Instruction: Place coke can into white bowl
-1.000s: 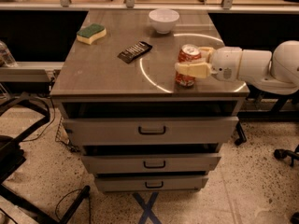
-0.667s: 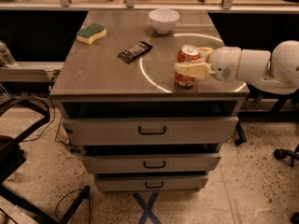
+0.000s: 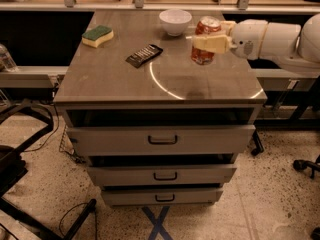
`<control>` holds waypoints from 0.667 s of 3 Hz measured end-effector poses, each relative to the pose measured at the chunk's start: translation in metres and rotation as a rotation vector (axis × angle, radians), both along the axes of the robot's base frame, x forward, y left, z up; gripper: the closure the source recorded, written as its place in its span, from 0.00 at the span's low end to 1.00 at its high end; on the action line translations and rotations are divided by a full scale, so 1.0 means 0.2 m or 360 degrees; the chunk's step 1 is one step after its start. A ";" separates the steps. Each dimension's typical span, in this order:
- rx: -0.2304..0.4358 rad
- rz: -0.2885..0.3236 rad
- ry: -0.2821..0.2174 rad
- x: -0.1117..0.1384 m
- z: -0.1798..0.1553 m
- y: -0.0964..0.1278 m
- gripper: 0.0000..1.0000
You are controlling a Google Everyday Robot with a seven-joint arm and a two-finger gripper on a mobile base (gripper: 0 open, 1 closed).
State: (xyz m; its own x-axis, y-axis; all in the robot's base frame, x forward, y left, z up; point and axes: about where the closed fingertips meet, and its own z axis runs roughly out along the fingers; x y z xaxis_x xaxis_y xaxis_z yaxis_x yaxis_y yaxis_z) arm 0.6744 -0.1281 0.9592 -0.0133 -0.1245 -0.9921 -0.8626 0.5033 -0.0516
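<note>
The coke can point(image 3: 204, 55), red-orange with a silver top, is held upright in the air above the right side of the cabinet top point(image 3: 120, 79). My gripper point(image 3: 209, 40) reaches in from the right and is shut on the can, one cream finger across its front. The white bowl point(image 3: 175, 21) stands at the back of the top, a little left of and behind the can, apart from it. The can's shadow falls on the top well below and in front of it.
A green and yellow sponge point(image 3: 97, 36) lies at the back left. A dark snack bar wrapper point(image 3: 144, 55) lies near the middle. The cabinet has three drawers point(image 3: 161, 140) in front. A counter edge runs behind the top.
The gripper has lifted the can off the top and carried it back, closer to the white bowl.
</note>
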 end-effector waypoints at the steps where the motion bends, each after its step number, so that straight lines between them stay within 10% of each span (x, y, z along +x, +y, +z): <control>1: 0.0004 -0.0214 0.0021 0.33 0.25 -0.10 1.00; 2: 0.0047 -0.0463 0.0025 0.71 0.40 -0.15 1.00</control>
State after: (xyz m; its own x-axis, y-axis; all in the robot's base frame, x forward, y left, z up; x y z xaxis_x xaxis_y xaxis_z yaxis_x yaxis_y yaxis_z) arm 0.8165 -0.1583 1.0385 -0.0597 -0.0840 -0.9947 -0.6822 0.7309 -0.0208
